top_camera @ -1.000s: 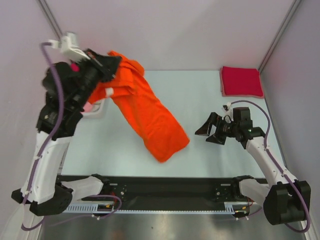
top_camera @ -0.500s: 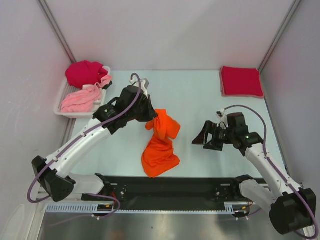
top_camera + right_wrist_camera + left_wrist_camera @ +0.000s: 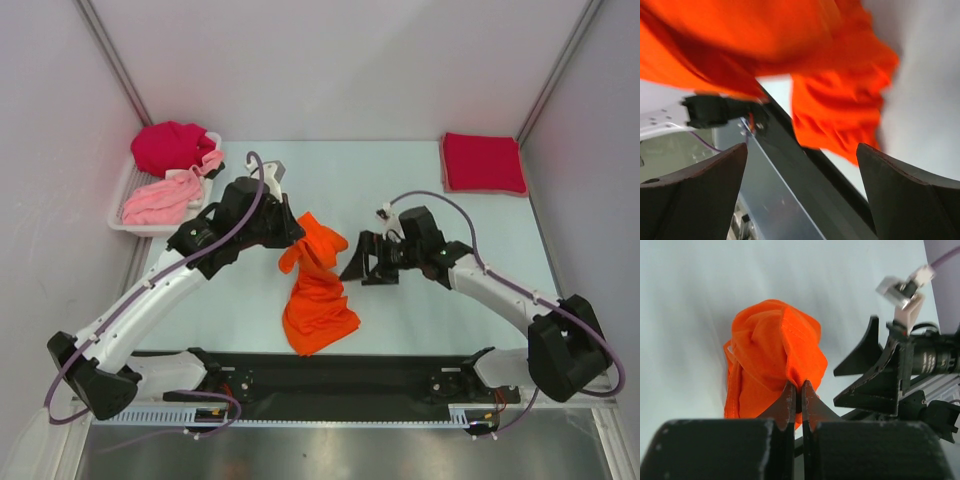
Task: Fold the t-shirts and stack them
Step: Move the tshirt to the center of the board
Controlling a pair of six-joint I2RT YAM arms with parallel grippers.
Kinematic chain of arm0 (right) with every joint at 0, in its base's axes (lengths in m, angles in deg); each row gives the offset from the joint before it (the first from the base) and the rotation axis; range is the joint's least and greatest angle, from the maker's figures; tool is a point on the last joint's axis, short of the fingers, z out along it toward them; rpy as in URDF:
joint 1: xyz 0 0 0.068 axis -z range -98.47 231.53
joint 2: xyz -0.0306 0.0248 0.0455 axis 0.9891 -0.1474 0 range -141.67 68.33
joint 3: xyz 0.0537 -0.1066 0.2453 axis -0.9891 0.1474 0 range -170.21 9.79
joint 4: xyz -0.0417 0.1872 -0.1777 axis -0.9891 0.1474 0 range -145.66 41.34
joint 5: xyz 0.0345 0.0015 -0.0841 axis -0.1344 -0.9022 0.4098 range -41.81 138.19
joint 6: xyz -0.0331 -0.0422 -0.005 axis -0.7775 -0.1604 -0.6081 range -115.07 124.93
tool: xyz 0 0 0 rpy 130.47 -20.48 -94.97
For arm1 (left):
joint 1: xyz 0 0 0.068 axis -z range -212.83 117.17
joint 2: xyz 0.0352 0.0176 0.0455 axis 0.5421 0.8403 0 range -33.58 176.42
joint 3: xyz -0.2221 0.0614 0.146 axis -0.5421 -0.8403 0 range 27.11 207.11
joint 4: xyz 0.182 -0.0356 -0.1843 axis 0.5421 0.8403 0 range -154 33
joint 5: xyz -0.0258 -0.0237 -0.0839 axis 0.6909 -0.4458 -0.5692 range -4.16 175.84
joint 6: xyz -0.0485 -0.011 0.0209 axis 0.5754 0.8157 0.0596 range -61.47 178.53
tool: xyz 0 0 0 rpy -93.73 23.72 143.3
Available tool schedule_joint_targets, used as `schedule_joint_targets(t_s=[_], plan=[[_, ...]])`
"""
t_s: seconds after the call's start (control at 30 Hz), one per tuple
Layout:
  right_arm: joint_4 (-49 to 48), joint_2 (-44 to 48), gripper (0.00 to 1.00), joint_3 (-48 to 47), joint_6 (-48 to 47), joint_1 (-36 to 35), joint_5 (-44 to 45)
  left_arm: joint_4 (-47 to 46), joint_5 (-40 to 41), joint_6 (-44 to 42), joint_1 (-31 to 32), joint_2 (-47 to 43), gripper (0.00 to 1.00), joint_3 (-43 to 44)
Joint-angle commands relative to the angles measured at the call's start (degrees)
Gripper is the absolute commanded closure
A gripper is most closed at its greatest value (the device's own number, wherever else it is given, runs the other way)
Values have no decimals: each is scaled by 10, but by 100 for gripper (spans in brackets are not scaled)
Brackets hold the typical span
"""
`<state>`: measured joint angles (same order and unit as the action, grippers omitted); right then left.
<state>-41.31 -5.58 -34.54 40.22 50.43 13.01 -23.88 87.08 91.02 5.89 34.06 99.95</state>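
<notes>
- Black rail along the near edge at 6 o'clock; both arm bases sit on it.
- Orange t-shirt just beyond the rail, near the middle of the table. Its lower end rests bunched on the surface and its upper end is lifted. It is crumpled, with no fold lines showing.
- Left gripper is at the shirt's 11 o'clock. The wrist view shows its jaws pinched nearly together on a ridge of the orange cloth, so it carries the raised end.
- Right gripper is at the shirt's 3 o'clock, just beside the cloth, jaws spread wide and holding nothing. Its own camera shows orange cloth filling the gap ahead, blurred. I cannot tell whether it touches.
- White tray at 10 o'clock holds a pale pink t-shirt and a crimson t-shirt, both in loose heaps, unfolded.
- Folded red t-shirt lies at 2 o'clock in the far corner as a flat, square packet, likely the start of the stack.
- Judgement: one shirt done, the orange one in hand but not yet spread, two waiting in the tray. Most of the job is left.
</notes>
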Motion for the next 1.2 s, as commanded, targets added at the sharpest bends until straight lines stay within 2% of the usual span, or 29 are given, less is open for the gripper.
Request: schedule_joint_targets(t_s=[0.0,0.1,0.13,0.2,0.23,0.3,0.37,0.43,0.53,0.6,0.7,0.73,0.83,0.87,0.93,1.0,1.03,1.07,1.17], plan=[[-91,-39,2,-86,-15,2,-31,-20,-26,-18,-8,-29,96,1],[-84,-78,12,-131,-44,23,-56,-20,-33,-23,-11,-38,96,-3],[-83,-85,22,-139,-54,29,-76,-20,-37,-24,-11,-41,96,-7],[-86,-94,33,-156,-58,48,-92,-21,-42,-27,-13,-49,96,-11],[-90,-94,44,-156,-54,54,-96,-22,-46,-29,-15,-51,96,-12],[-104,-97,45,-156,-49,73,-105,-26,-53,-29,-17,-57,96,-15],[-128,-105,39,-155,-32,78,-126,-28,-61,-30,-20,-58,96,-16],[-156,-125,28,-156,-18,69,-157,-33,-71,-33,-21,-60,96,-15],[-180,-146,22,-158,-7,48,-167,-37,-81,-34,-22,-59,95,-13],[-208,-165,22,-154,10,40,-169,-40,-91,-34,-24,-60,95,-12],[-260,-192,26,-147,49,38,-178,-42,-98,-33,-25,-60,95,-13],[-275,-197,32,-146,64,38,-185,-43,-102,-32,-25,-62,94,-13],[-329,-201,60,-149,98,35,-198,-45,-103,-31,-26,-66,92,-16],[-322,-196,84,-154,96,36,-198,-44,-102,-30,-26,-69,91,-17],[-296,-169,100,-158,79,44,-176,-45,-100,-29,-28,-72,89,-19],[-227,-121,100,-158,55,62,-149,-46,-98,-26,-29,-73,85,-19],[-205,-103,100,-157,43,67,-120,-45,-96,-21,-30,-75,79,-19],[-158,-86,100,-158,14,75,-105,-48,-103,-15,-34,-77,78,-21],[-67,-16,100,-184,-37,97,-57,-68,-131,6,-48,-86,69,-30]])
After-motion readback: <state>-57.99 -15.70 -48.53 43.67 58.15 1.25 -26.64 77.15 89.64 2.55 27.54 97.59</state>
